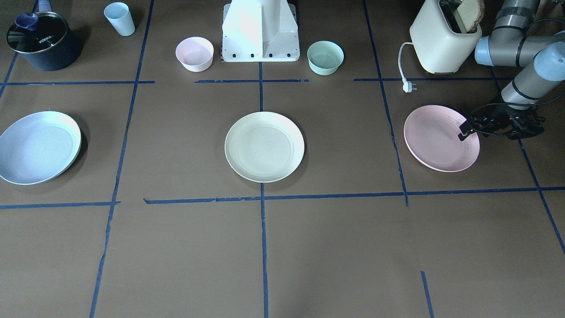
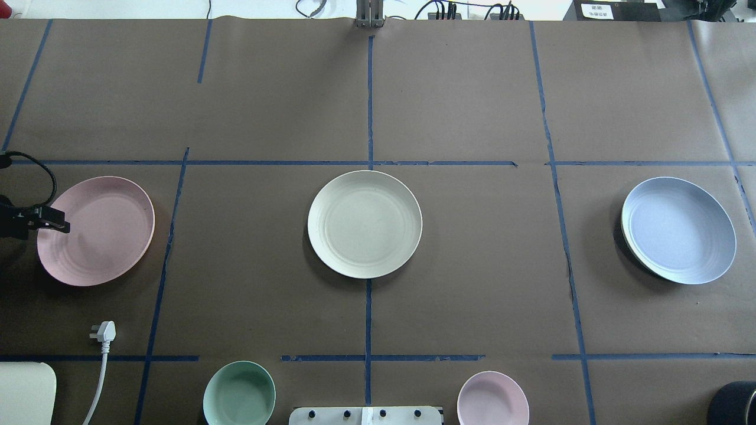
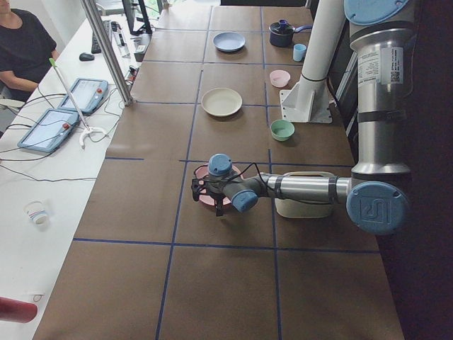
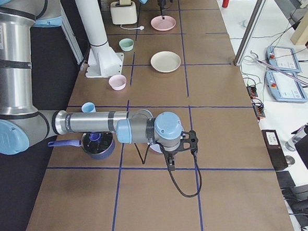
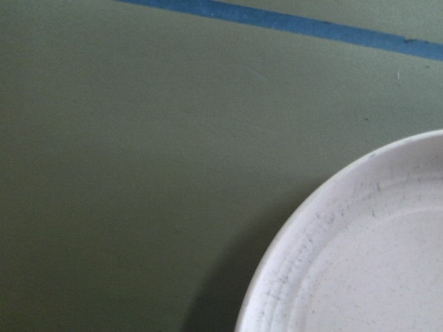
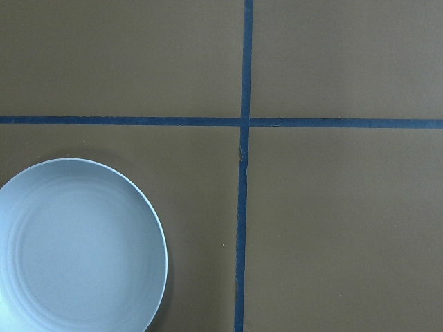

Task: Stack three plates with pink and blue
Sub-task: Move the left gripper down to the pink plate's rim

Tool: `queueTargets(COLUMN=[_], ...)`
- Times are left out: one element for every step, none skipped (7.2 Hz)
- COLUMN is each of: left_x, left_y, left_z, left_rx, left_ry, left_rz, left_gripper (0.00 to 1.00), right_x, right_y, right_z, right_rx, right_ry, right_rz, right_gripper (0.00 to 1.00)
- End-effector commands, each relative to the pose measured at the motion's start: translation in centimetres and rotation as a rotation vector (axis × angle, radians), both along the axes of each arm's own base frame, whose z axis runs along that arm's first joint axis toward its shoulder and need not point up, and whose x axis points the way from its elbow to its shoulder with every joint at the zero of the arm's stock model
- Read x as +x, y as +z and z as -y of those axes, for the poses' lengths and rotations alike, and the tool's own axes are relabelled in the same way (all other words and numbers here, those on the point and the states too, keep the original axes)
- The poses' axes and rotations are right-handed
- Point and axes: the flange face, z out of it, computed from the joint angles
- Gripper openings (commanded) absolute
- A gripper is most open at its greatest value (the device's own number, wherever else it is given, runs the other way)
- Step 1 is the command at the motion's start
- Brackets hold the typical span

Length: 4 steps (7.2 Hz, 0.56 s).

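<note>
Three plates lie in a row on the brown table. The pink plate (image 1: 437,141) (image 2: 100,233) is on my left, the cream plate (image 1: 264,146) (image 2: 364,224) in the middle, and the blue plate (image 1: 37,148) (image 2: 679,230) on my right. My left gripper (image 1: 462,132) (image 2: 62,225) hangs over the pink plate's outer rim. It is open. The left wrist view shows that plate's rim (image 5: 360,263). My right gripper (image 4: 170,164) shows only in the exterior right view, above the blue plate (image 6: 76,249). It is open.
Near the robot base (image 1: 260,35) stand a small pink bowl (image 1: 194,53) and a mint-green bowl (image 1: 325,57). A cream toaster (image 1: 443,37) holding bread, with its loose plug (image 1: 408,86), stands behind the pink plate. A dark pot (image 1: 42,42) and a blue cup (image 1: 119,18) stand behind the blue plate.
</note>
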Motion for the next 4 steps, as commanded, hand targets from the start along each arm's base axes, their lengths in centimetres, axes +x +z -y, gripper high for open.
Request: queueTargets(left_x=[-0.1, -0.1, -0.3, -0.7], left_y=[0.1, 0.0, -0.7, -2.6], left_z=[-0.1, -0.1, -0.4, -1.5], left_rx=[-0.004, -0.002, -0.007, -0.043], left_ry=[0.001, 0.001, 0.011, 0.064], left_rz=[0.0, -0.001, -0.018, -0.098], left_gripper=[0.26, 0.07, 0.0, 0.0], right_x=[0.0, 0.0, 0.0, 0.0], right_y=[0.0, 0.0, 0.0, -0.1], right_z=[0.0, 0.0, 0.0, 0.1], right_rx=[0.0, 0.0, 0.0, 0.002], right_ry=[0.0, 0.0, 0.0, 0.0], right_rz=[0.001, 0.002, 0.0, -0.002], right_gripper=[1.0, 1.0, 1.0, 1.0])
